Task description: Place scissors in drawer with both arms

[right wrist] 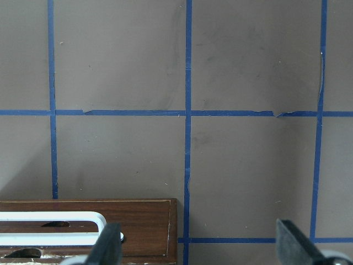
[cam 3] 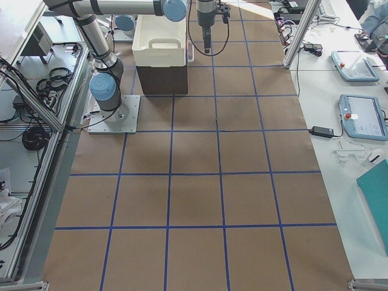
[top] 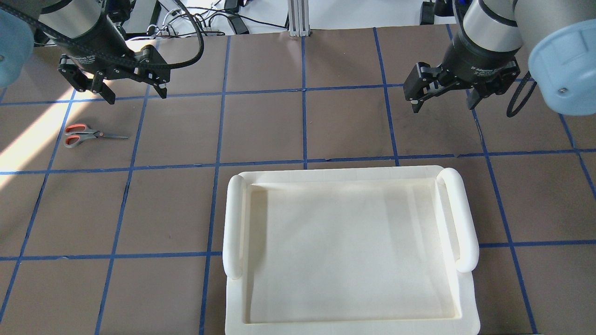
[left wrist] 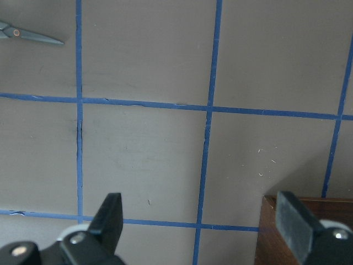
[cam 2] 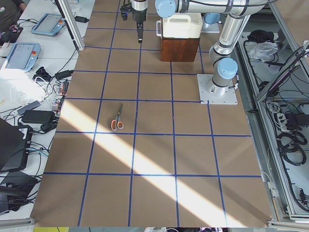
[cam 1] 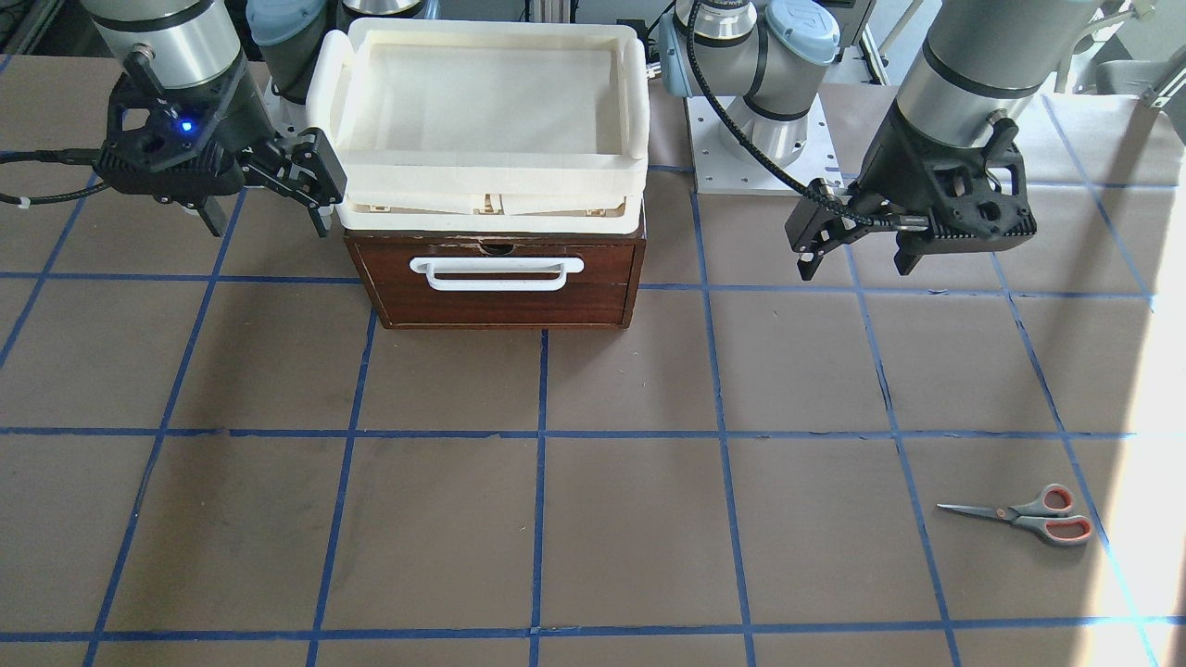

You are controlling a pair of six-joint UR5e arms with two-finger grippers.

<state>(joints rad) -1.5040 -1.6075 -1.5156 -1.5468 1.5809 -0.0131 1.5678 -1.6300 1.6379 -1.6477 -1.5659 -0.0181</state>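
The scissors (cam 1: pixel 1028 517) lie flat on the brown table on my left side, also seen in the overhead view (top: pixel 84 135), with only their blade tip in the left wrist view (left wrist: pixel 27 34). The dark wooden drawer (cam 1: pixel 500 278) is closed, its white bar handle (cam 1: pixel 498 271) facing out. My left gripper (cam 1: pixel 854 269) hangs open and empty above the table beside the drawer, well away from the scissors. My right gripper (cam 1: pixel 267 218) is open and empty at the drawer's other side, close to its corner (right wrist: pixel 110 221).
A cream-white plastic tray (cam 1: pixel 482 176) sits on top of the drawer box and fills the near part of the overhead view (top: pixel 235 218). Blue tape lines grid the table. Operator tables with cables and tablets (cam 2: pixel 21 53) stand beyond the far edge.
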